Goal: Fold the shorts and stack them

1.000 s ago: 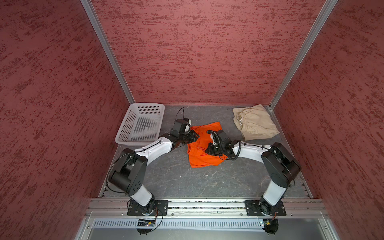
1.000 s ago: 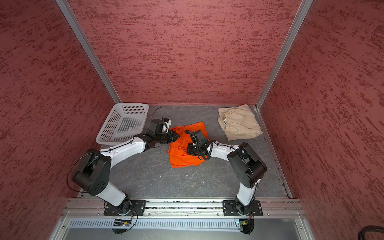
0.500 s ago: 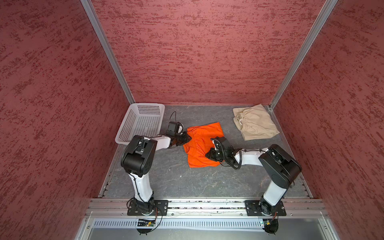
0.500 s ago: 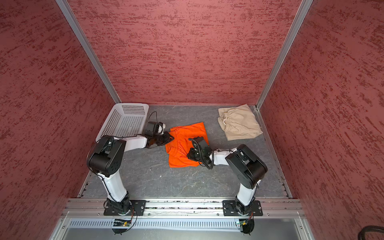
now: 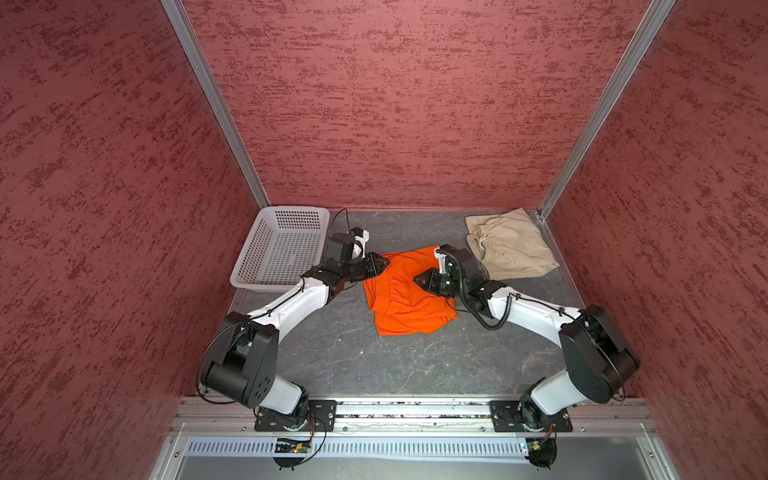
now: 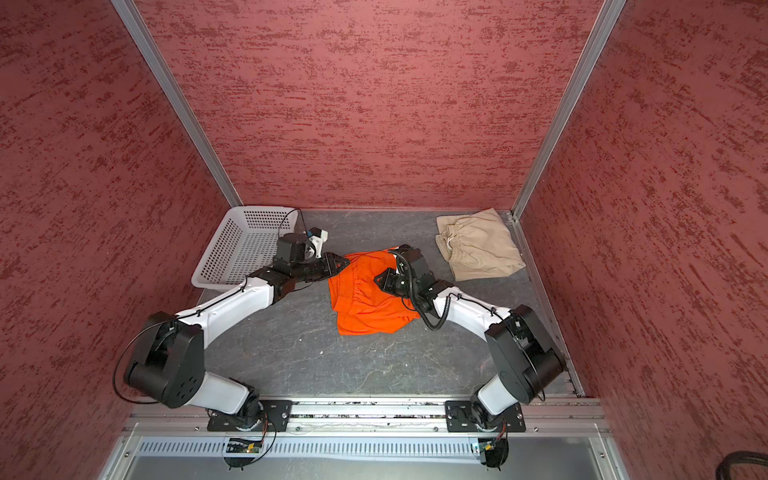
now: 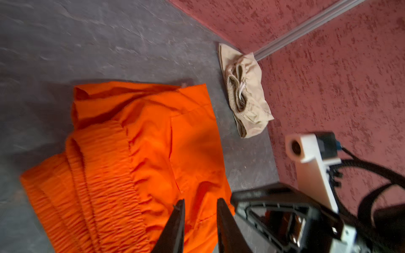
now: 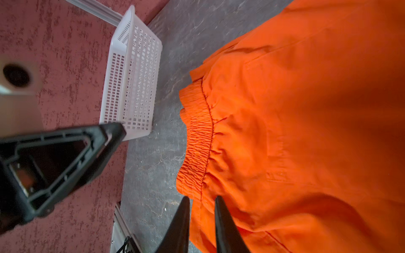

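On the grey counter (image 5: 395, 365) we list two task items. Item one: beige shorts (image 5: 511, 249), folded into a compact bundle with the gathered waistband and white drawstring showing, lying in the far right corner against the wall. We judge this piece done. Item two: orange shorts (image 5: 409, 299), mid-counter, near the beige pair but not touching it, doubled over with the elastic waistband layered along the left edge and the cloth rumpled. We judge this fold only part-made. Left gripper (image 7: 200, 200): poised over the far left part of the orange cloth, jaws narrowly parted, no fabric visibly pinched. Right gripper (image 8: 202, 198): over the orange cloth near the waistband, jaws likewise narrowly parted, nothing visibly held. White basket (image 5: 257, 249): far left, with no shorts in it. Outstanding, by our estimate: finish and flatten the orange fold, then set one pair on the other. No stack exists yet.
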`<state>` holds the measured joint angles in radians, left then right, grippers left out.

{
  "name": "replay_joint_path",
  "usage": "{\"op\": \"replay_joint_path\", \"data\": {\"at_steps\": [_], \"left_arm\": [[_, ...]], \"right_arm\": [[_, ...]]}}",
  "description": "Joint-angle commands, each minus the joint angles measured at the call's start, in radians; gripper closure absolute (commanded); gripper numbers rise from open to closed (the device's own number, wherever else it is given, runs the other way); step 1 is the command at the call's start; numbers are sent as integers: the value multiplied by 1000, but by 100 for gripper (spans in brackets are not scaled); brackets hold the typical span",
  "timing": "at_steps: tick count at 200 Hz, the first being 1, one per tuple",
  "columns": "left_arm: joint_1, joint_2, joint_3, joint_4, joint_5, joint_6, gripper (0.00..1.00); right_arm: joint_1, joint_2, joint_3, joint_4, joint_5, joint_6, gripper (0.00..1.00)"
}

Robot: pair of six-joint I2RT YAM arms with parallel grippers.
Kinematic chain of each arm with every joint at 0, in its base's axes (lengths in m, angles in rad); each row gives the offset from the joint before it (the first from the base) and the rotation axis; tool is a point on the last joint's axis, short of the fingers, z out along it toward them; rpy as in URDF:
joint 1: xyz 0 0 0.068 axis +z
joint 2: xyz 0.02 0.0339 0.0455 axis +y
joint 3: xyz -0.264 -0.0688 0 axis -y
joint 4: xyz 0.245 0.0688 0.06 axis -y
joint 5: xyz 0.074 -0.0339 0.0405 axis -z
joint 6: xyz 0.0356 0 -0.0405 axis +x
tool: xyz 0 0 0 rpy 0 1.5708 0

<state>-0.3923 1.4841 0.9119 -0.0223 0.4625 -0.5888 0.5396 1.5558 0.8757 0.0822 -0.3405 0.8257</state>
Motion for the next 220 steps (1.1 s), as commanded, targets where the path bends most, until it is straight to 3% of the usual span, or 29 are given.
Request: {"op": "replay_joint_path", "data": {"at_steps": [1,42,88,126,162,194,220], "left_arm": [[-46,43,-87,-59,6,-13,76],[-56,95,-197,-69,-85,-33,80],[18,111,-299,-38,-136,-33,80],[20,40,-260,-81,-123,10,67],[-93,-51,-105,-186,-166,249,43],[-239,-12,-2,-186,-124,607,37],[-345,97,77,-209,-155,848,33]], "right_arm": [[-44,36,-53,-4,-47,1,83],[-84,62,-157,-1,-49,-5,89],[-69,87,-264,70,-47,21,89],[-29,62,-221,100,-43,62,83],[-83,-67,-140,2,-40,2,72],[-213,-184,-157,-15,-119,-19,64],[-328,-257,-203,-15,-195,-23,60]]}}
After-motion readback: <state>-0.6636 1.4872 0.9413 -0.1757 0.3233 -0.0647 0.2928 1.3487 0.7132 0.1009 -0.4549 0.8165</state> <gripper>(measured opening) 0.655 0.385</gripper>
